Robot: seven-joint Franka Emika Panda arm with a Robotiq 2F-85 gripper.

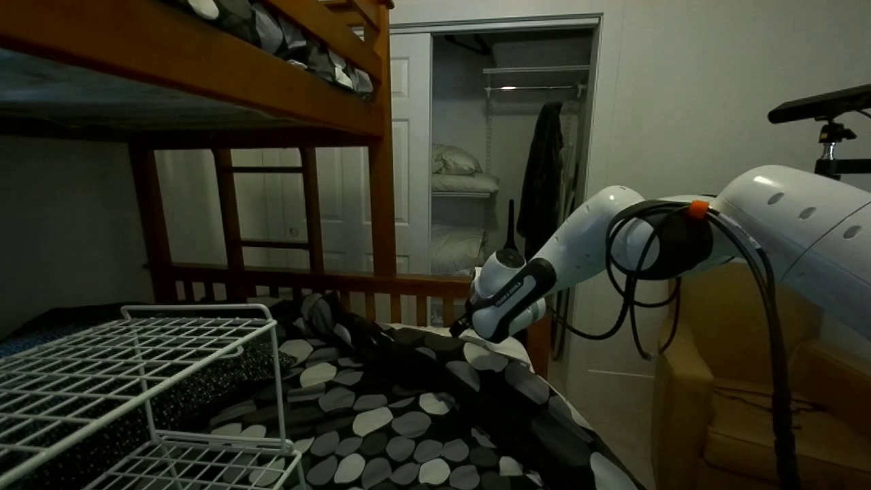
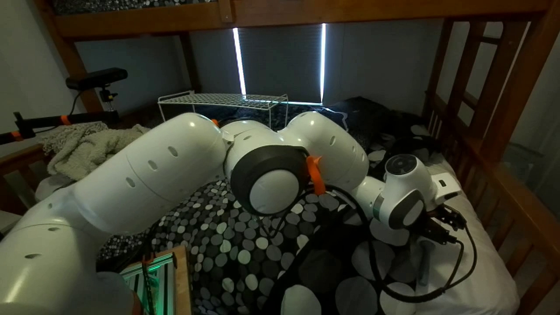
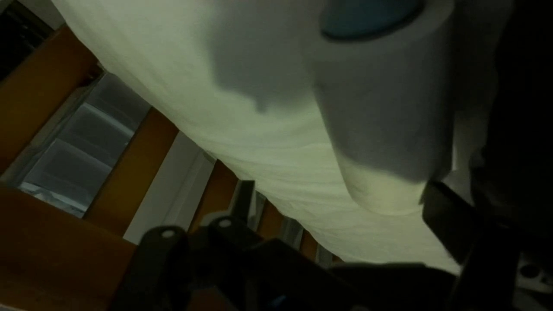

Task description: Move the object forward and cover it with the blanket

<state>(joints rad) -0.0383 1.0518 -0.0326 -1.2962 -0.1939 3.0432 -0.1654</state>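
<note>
Object (image 3: pixel 384 114), dimly lit, is perhaps light and stiff; best taken across its sides. The claw (image 3: pixel 339 192) stands spread.

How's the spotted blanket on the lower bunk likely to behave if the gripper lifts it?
The spotted blanket will probably be floppy, as it lies in loose, bunched folds. Spread so wide, it may drag and trail instead of lifting whole.

The wrist view's top edge crops the pale object (image 3: pixel 389 112).
</note>
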